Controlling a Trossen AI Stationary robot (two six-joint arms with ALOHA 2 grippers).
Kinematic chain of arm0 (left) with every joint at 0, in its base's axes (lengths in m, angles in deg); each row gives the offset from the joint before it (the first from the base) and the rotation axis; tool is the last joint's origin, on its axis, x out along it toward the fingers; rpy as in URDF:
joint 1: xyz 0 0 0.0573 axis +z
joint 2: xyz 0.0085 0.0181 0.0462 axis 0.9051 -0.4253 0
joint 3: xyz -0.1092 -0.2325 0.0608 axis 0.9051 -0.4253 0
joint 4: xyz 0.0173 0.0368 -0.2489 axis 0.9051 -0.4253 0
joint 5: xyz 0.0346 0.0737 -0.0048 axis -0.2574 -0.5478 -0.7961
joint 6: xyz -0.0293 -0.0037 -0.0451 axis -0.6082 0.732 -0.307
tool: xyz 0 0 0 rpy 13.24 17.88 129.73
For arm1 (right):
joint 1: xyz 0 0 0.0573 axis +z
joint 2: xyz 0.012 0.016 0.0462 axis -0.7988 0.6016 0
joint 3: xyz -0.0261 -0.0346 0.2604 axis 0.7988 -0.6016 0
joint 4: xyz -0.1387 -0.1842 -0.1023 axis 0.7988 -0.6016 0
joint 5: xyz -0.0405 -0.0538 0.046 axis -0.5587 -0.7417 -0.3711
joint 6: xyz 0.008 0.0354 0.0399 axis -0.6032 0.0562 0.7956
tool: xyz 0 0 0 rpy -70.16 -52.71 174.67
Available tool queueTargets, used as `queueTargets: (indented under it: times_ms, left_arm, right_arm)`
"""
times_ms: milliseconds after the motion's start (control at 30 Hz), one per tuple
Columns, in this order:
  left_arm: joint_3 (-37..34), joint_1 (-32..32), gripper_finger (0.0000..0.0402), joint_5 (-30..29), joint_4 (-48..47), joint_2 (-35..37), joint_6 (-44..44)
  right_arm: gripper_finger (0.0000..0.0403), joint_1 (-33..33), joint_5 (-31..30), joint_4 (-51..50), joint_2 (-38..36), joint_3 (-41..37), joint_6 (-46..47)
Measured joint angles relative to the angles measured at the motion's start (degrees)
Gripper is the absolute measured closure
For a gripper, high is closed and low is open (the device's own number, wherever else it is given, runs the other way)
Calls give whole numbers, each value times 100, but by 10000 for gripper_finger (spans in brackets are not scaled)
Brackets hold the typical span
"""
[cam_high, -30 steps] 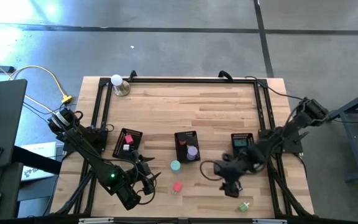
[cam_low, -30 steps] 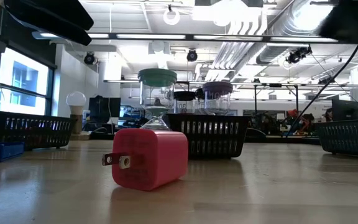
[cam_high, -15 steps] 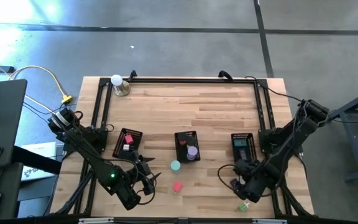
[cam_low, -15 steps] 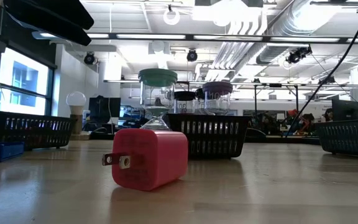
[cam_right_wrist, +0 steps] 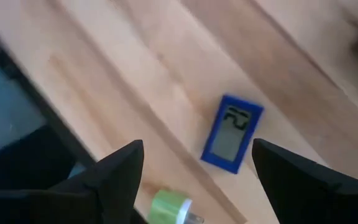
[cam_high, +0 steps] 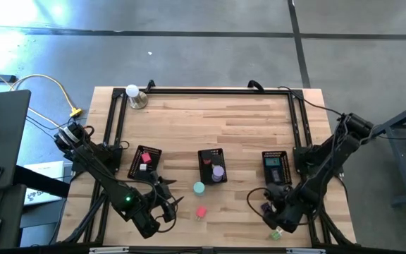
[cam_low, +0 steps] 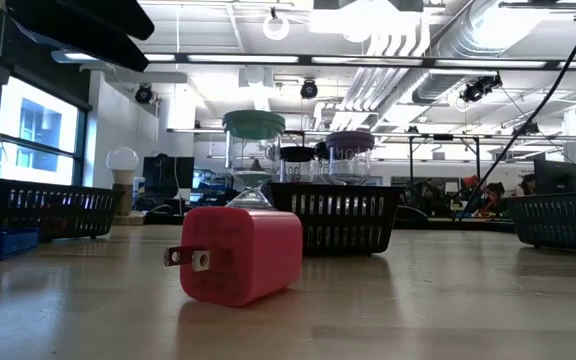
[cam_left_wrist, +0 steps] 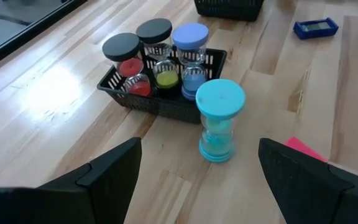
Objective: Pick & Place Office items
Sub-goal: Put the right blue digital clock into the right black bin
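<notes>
Office items are lying scattered on the plank-wood table (cam_high: 245,120): a teal-capped hourglass timer (cam_left_wrist: 220,119) is standing upright just ahead of the left jaws (cam_left_wrist: 197,180), a little in front of a black mesh tray (cam_left_wrist: 166,106) of three more timers, a rounded pink plug block (cam_low: 236,254) beside it. Both jaws are gaping, empty. Ahead of the right jaws (cam_right_wrist: 194,177) a flat blue rectangle (cam_right_wrist: 232,133) and a green bit (cam_right_wrist: 169,207) are resting.

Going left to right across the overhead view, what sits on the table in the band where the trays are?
Left tray with red and white pieces → teal hourglass → middle tray holding the purple-capped hourglass → right tray with a blue digital clock.
</notes>
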Motion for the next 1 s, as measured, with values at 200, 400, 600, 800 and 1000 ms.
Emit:
queueTargets:
  times_ms: [200, 400, 600, 800, 1000]
  left_arm:
    - [0, 212, 86, -67, 105, 0, -24]
    - [0, 308, 86, 45, 135, 0, -385]
    - [0, 246, 86, 279, 159, 0, -626]
    - [0, 108, 86, 260, 314, 0, -633]
    - [2, 65, 86, 231, 455, -61, -630]
  right_arm:
    - [114, 48, 286, -12, 410, 0, 381]
    - [114, -100, 578, -10, 811, 0, 319]
    - [114, -180, 712, -14, 1094, 0, 187]
    - [114, -207, 654, 29, 1354, 0, 174]
    - [116, -205, 676, 45, 1648, 23, 98]
